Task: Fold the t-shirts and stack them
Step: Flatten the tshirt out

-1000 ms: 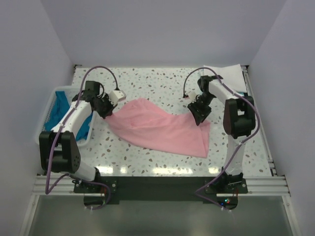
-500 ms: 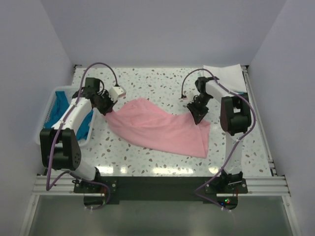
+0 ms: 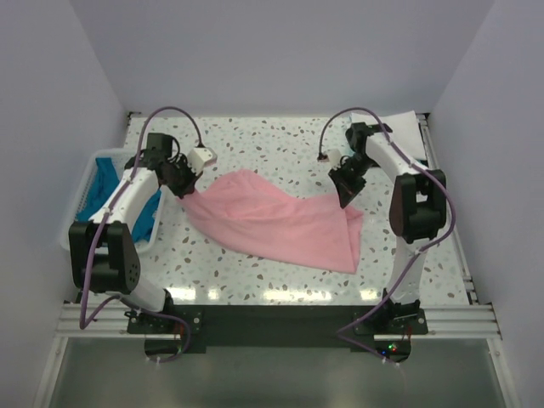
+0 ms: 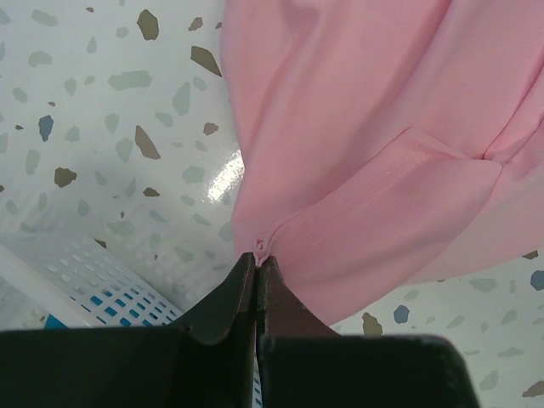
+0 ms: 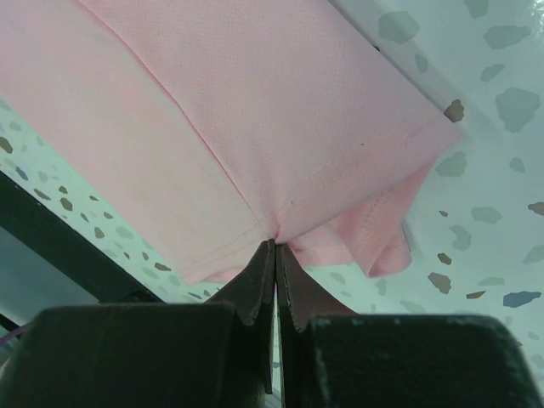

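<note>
At its tips, the left gripper (image 4: 257, 257) is clamped on a hem of the pink shirt (image 3: 280, 217); the right gripper (image 5: 276, 244) is pinched shut on the opposite edge. The shirt stretches between them across the table (image 3: 272, 144).

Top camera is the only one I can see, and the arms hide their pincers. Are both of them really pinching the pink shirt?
Observer: Yes for the left pincer. Its wrist camera shows it shut on a tiny nub of the pink t-shirt, right at a stitched seam.
Operator: And the other one?
Observer: The right pincer is shut too, biting the shirt's hemmed edge beside a line of stitching.
Operator: Is it just one layer of cloth there?
Observer: No. The right wrist camera shows a second pink layer poking out underneath, near the corner.
</note>
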Robot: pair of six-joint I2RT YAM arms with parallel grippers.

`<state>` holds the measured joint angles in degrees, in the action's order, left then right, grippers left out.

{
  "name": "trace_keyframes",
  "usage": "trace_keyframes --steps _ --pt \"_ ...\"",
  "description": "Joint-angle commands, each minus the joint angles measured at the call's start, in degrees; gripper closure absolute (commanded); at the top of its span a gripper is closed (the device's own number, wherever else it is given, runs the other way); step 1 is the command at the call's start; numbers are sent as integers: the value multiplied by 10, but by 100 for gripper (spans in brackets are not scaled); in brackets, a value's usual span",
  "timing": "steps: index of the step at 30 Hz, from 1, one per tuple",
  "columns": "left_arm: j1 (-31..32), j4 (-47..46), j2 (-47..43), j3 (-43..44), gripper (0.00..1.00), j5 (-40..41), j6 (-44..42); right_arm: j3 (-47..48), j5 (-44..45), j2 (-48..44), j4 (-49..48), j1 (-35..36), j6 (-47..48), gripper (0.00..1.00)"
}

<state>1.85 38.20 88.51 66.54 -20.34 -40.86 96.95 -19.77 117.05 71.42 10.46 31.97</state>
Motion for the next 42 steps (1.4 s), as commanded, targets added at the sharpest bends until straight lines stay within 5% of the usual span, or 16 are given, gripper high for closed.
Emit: trace_keyframes --steps 1,8,20,30,42 --pt "-6 -17 -5 32 100 -11 17 4 -31 -24 9 -14 1 100" --pt "-59 -12 -24 103 100 -73 74 84 -63 -87 34 -55 -10 100" --pt "-86 -149 -76 215 100 -82 183 251 -64 -200 -14 -103 -80 100" --pt "-88 -346 -291 127 100 -61 213 244 -20 -379 -101 -104 -140 100" --pt "-88 -374 -483 108 100 56 173 300 75 -542 -136 -103 -171 100"
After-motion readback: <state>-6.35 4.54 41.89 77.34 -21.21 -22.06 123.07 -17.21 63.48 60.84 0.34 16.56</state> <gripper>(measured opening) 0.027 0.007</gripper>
